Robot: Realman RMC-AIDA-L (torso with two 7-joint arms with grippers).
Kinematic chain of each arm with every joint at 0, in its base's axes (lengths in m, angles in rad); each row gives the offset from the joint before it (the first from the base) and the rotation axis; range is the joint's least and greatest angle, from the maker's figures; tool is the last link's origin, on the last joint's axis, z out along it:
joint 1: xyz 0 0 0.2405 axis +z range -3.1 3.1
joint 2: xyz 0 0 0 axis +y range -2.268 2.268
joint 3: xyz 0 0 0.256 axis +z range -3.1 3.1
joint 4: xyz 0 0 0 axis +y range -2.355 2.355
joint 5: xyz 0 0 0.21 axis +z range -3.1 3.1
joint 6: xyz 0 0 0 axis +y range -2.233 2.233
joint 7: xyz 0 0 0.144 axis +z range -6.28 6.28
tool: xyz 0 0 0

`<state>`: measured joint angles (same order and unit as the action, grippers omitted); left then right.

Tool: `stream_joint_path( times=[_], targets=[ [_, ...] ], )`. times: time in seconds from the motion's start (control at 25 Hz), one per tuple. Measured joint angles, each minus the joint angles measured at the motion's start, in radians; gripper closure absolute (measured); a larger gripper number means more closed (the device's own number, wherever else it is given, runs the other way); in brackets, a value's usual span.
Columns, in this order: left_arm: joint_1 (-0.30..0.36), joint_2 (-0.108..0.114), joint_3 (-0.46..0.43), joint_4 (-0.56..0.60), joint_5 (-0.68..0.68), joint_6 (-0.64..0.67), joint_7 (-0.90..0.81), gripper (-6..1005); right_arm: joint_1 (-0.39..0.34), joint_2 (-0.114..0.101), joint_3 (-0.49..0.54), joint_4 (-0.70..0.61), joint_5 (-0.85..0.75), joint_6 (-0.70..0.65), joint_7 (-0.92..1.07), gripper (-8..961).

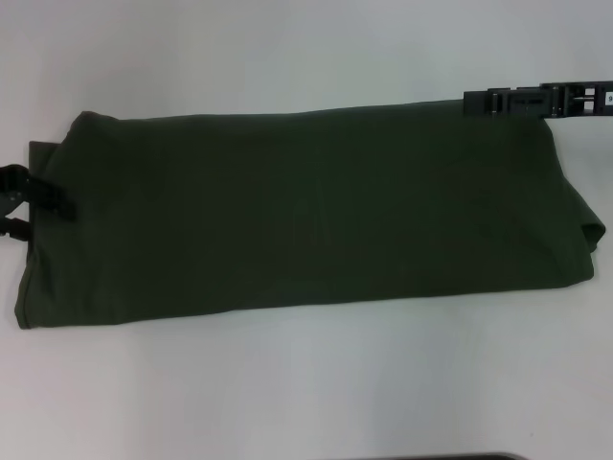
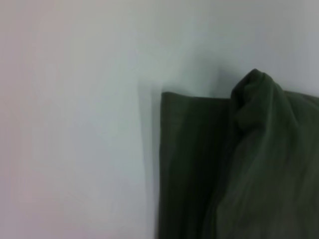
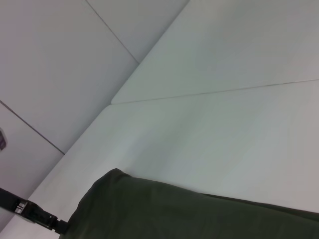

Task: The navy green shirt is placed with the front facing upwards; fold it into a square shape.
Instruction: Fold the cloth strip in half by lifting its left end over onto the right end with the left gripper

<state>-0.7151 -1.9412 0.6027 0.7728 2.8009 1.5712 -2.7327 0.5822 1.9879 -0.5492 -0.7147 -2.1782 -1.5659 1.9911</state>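
The navy green shirt (image 1: pixel 306 216) lies across the middle of the white table (image 1: pixel 306 383) as 1 long band, already folded lengthwise, no lettering or collar showing on top; its ends reach toward the table's left and right edges. The left gripper (image 1: pixel 27 201) sits at the shirt's left end, near the table's left edge, black fingers touching or overlapping the cloth edge; they are open, not pinching it. The left wrist view shows a raised, bunched peak of fabric at that end beside a flatter folded layer, so a corner may be lifted, but no fingers appear there. The right gripper (image 1: pixel 536 101) is at the shirt's far right corner, lying flat along the far hem; clenched or released, cannot tell. Risks, as judgement: if only 1 layer is caught at the left end, the band opens up when carried over and the lengthwise fold is lost; if the 2 grippers grip at unequal depth, the next fold lands skewed and gives a trapezoid, not a square. The right end already sags into a loose rounded lump toward the table's right edge, which could trap a wrinkle under the fold. Dragging cloth across the table could also shift the whole band. Containers: 0 visible, nothing is held in anything.
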Motion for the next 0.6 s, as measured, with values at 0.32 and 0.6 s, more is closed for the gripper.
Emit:
stream_joint_path(
  times=[0.32,0.6],
  targets=[
    [-0.005,-0.001,0.002,-0.004,0.019,-0.015,-0.018,272,-0.002,0.0,0.0,0.0,0.0,0.001,0.0,151],
    [-0.006,-0.001,0.001,-0.016,0.025,-0.023,-0.019,273,0.0,0.0,0.0,0.0,0.0,0.001,0.0,151]
  ],
)
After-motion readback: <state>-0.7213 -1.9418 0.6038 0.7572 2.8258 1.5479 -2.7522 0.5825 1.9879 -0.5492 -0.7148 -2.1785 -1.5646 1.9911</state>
